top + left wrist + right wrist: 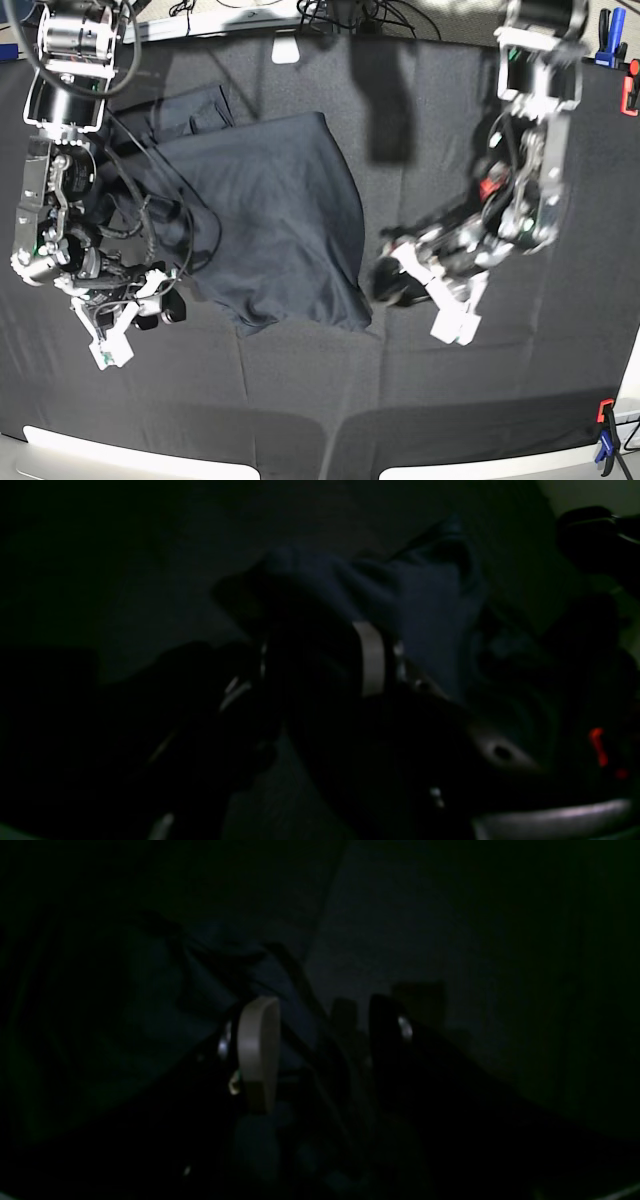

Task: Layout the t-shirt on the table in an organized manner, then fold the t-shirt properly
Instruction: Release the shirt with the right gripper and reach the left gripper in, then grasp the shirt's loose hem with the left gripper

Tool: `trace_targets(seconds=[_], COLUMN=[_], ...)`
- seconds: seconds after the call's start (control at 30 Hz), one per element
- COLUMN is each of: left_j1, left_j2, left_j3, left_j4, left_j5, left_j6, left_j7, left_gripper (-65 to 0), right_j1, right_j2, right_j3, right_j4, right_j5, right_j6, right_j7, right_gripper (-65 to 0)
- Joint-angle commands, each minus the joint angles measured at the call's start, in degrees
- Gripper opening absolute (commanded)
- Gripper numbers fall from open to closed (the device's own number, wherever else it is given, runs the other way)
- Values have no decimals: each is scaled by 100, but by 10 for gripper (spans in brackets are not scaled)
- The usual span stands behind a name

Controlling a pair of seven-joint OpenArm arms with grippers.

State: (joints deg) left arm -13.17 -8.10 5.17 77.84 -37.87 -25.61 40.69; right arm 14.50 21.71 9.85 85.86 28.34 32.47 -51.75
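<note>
Shirt (270, 215) on desk (500, 400), left of centre in base view. Left gripper (420, 285) just beside its right hem; right gripper (130, 315) at its left edge.

Bare table (500, 380) runs along the bottom of the frame and up the gap between the two arms. The shirt (270, 220) fills left of centre, and the left gripper (415, 283) sits just off its lower right hem. Cables (150, 215) (loose loops) trail over the shirt's left edge.
</note>
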Motion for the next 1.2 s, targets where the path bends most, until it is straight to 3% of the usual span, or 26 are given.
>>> trace_targets(seconds=[0.0, 0.17, 0.27, 0.37, 0.4, 0.5, 0.57, 0.73, 0.9, 0.97, 1.17], left_j1=[-170, -334, -341, -343, -350, -352, -352, -358, -636, -833, -1565], left_j2=[129, 483, 555, 555, 555, 673, 892, 1665, 1639, 1517, 765], left_j3=[-9, -9, -9, -9, -9, -9, -9, -7, 273, 264, 264], left_j4=[-2, -632, -881, -826, -776, -542, -365, -138, -57, 111, 1224], left_j5=[-55, 662, 780, 503, 247, -540, -634, -437, 245, 597, 1381], left_j6=[-57, 151, 138, -350, -455, -492, -501, -702, -695, -509, 538], left_j7=[-129, -42, -39, -39, -28, 256, 564, 1056, 1075, 1082, 1353], left_gripper=[-458, -458, -472, -635, -650, -650, -650, -650, -650, -650, -650], right_j1=[151, 149, 149, 151, 149, 151, 151, 146, 46, -39, -138], right_j2=[70, 70, 74, 87, 96, 111, 116, 125, 452, 675, 1108], right_j3=[31, 31, 31, 31, 31, 35, 44, 267, 704, 844, 1224], right_j4=[90, 90, 90, 90, 90, 90, 90, 90, 81, 79, 79], right_j5=[59, 37, 39, 37, 35, -92, -254, -570, -444, -299, 0], right_j6=[74, 79, 79, 79, 81, 83, 125, 146, 155, 164, 166], right_j7=[35, -190, -212, -210, -210, -208, -179, -188, -192, -227, -299], right_gripper=[-366, -366, -366, -366, -366, -366, -366, -366, -366, -366, -366])
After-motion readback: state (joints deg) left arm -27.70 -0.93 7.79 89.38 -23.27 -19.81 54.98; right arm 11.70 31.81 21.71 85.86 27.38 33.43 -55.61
